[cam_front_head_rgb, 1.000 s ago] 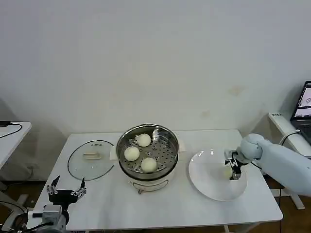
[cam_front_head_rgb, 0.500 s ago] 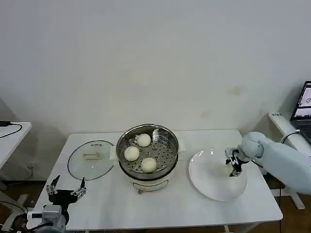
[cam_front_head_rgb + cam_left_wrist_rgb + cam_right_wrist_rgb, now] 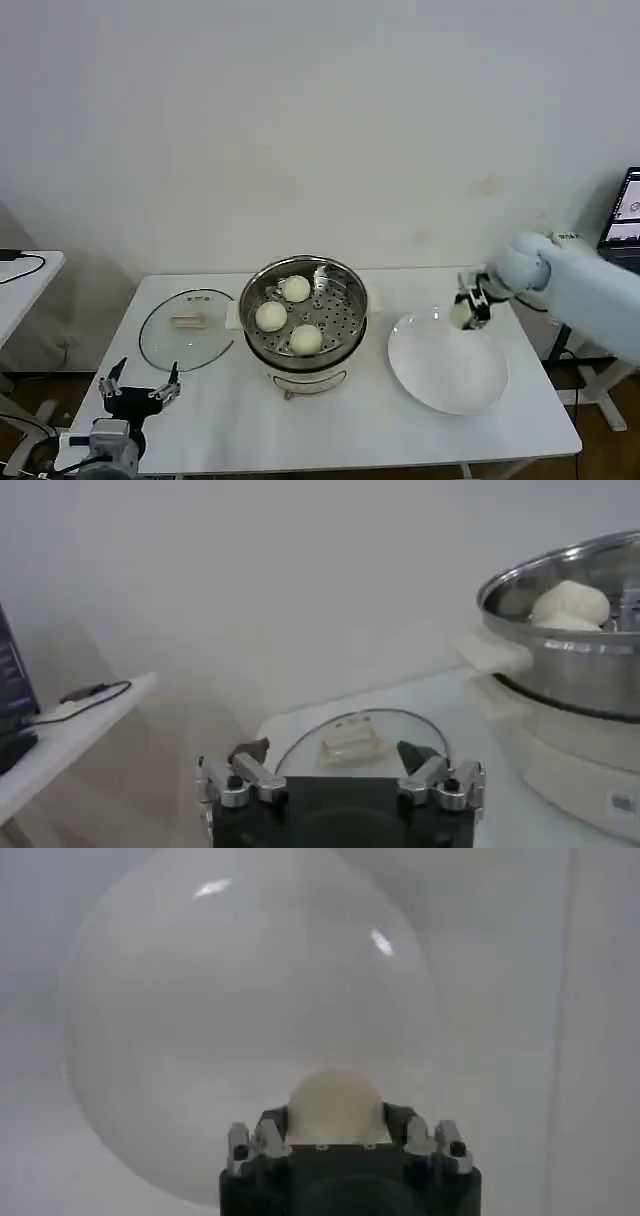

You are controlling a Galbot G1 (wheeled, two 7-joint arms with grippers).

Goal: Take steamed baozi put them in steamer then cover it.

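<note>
Right gripper (image 3: 468,305), closed on 4th bun (image 3: 334,1106), hangs above plate (image 3: 440,375) right of pot (image 3: 306,318) w/ 3 buns inside; next, I judge, carry bun over to pot's free spot, while left gripper (image 3: 137,392), open, waits near lid (image 3: 187,326).
</note>
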